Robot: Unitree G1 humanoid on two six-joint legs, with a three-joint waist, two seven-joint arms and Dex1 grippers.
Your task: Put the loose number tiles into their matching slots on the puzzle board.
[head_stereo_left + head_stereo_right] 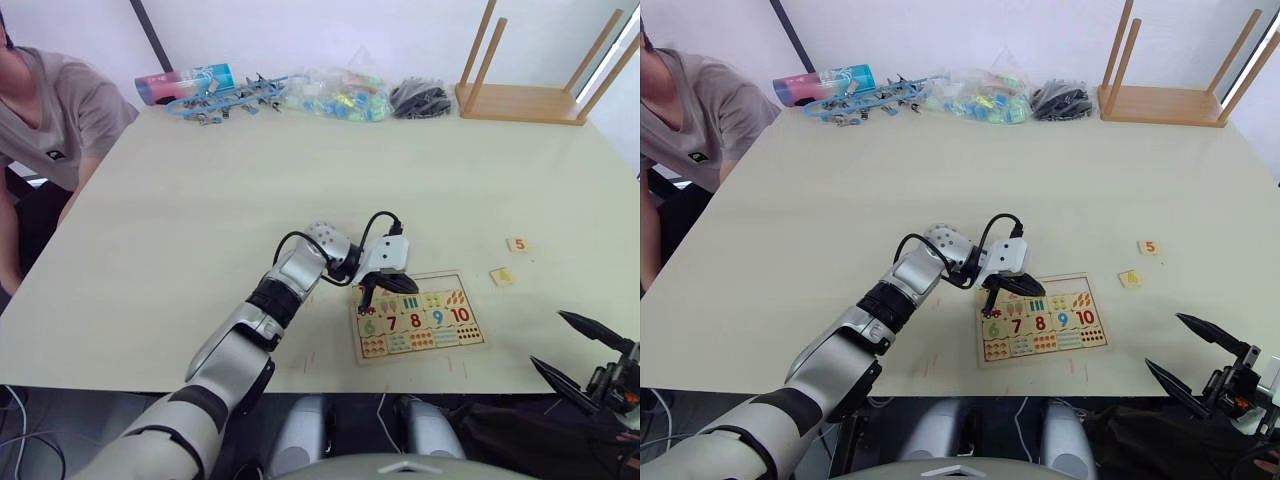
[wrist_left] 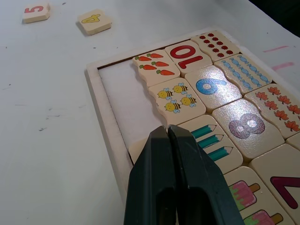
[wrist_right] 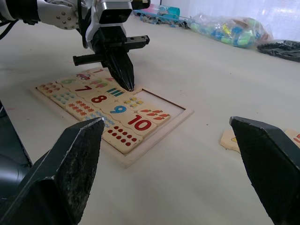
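A person [image 1: 45, 110] in a grey T-shirt sits at the far left edge of a pale table [image 1: 250, 180]. Along the table's far edge lie a pink and blue cylinder [image 1: 185, 82], blue clips, a bag of coloured pieces [image 1: 335, 97] and a heap of black clips [image 1: 420, 98]. An upturned wooden stool [image 1: 530, 75] stands at the far right corner.

Near the front edge, the left gripper [image 2: 168, 136] points down onto the puzzle board [image 1: 418, 316], its two black fingers pressed together with nothing visibly between them. The tips touch the board's top row, at the left end of a bare stretch of the matching slots [image 2: 125, 93], beside the pencils picture. Digits 6 to 10 fill the third row.

To the right of the board, two loose number tiles lie on the table near each other: the 4 tile [image 1: 502, 276], then the 5 tile [image 1: 517, 244] slightly farther back.

At the lower right, the right gripper [image 1: 590, 352] hovers off the table's front edge, fingers spread wide and empty.
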